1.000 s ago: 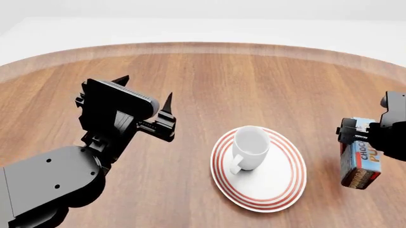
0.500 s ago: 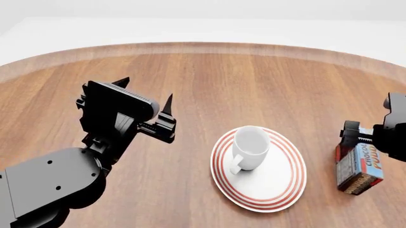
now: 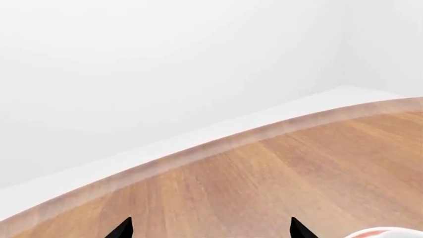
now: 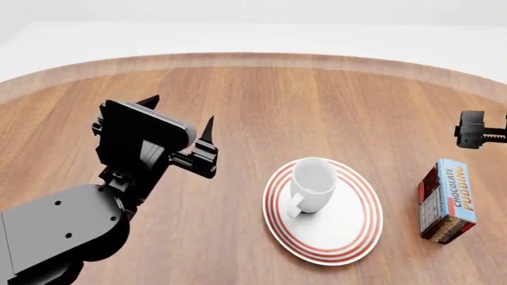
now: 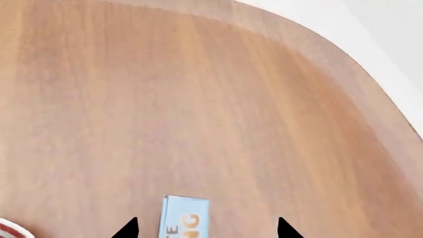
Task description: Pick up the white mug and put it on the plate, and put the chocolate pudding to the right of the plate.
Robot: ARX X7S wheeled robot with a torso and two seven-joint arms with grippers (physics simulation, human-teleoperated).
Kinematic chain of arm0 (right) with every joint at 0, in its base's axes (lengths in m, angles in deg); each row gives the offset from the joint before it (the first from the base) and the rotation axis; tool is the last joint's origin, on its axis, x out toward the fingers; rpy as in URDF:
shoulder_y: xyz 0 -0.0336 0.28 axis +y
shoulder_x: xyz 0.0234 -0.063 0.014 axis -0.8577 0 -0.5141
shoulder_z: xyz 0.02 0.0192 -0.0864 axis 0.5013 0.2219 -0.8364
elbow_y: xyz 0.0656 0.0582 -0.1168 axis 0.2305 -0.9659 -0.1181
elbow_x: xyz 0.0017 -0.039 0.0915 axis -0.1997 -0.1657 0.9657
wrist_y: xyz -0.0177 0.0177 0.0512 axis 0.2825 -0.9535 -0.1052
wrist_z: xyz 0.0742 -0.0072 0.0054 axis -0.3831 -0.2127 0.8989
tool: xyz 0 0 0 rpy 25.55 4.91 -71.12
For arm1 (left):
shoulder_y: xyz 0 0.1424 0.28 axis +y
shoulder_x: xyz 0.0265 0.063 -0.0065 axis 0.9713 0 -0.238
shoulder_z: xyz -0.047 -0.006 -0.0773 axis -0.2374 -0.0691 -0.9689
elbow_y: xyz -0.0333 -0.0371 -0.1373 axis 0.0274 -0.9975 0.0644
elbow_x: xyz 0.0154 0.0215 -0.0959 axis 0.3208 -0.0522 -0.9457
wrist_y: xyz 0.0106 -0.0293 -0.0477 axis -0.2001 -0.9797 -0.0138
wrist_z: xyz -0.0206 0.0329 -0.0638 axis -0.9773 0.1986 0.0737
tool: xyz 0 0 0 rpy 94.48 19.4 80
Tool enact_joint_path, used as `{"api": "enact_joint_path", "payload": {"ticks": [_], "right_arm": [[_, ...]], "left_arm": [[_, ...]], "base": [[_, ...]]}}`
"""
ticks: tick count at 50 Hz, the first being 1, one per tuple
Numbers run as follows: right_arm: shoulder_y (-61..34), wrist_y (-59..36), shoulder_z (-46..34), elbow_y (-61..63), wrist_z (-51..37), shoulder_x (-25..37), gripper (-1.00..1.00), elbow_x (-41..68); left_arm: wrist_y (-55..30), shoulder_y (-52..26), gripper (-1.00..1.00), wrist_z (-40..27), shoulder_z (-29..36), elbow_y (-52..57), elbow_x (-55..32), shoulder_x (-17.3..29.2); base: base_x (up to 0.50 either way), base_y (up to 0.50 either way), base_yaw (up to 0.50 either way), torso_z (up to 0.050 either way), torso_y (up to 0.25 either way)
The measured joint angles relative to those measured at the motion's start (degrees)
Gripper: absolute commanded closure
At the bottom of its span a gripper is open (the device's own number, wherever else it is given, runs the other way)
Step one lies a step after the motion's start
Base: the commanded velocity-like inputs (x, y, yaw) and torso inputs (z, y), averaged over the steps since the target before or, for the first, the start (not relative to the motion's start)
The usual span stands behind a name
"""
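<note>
The white mug [image 4: 313, 185] stands upright on the red-ringed plate [image 4: 342, 233], handle toward me. To the right of the plate, apart from it, the chocolate pudding [image 4: 448, 199] stands on its edge on the wood. My right gripper [image 4: 475, 130] hangs open above and beyond the carton and touches nothing. In the right wrist view the carton's blue end [image 5: 184, 217] shows below the spread right gripper [image 5: 206, 229]. My left gripper [image 4: 180, 115] is open and empty, raised to the left of the plate. In the left wrist view, only bare wood lies between the left gripper's [image 3: 210, 230] fingertips.
The round wooden table [image 4: 262, 101] ends in a curved rim at the back, with white floor beyond. A sliver of the plate's rim [image 3: 390, 232] shows in the left wrist view, and another sliver of the rim [image 5: 8, 230] in the right wrist view.
My right gripper let go of the chocolate pudding, then rose and drew back toward the far right. The carton now stands alone on the table. The left arm barely moved.
</note>
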Motion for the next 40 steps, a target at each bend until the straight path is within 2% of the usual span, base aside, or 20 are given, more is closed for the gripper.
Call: {"api": "enact_joint_path", "payload": {"ticks": [18,40], "right_arm": [[-3.5,-5.5,2.2,15.0,-5.5,7.2,-1.0,4.1],[-2.2,-2.8,6.8,38.7,-10.6,19.2,-1.0,12.1]], "left_arm": [[-0.4,-0.3,-1.0,-0.4,-0.5,1.1,-0.4,0.8],[-0.2,0.0,-1.0,-0.7,-0.9,1.8,-0.5,1.5]], "base": [[0.0,0.0,0.0,0.0,0.0],[0.0,0.0,0.0,0.0,0.0]]}}
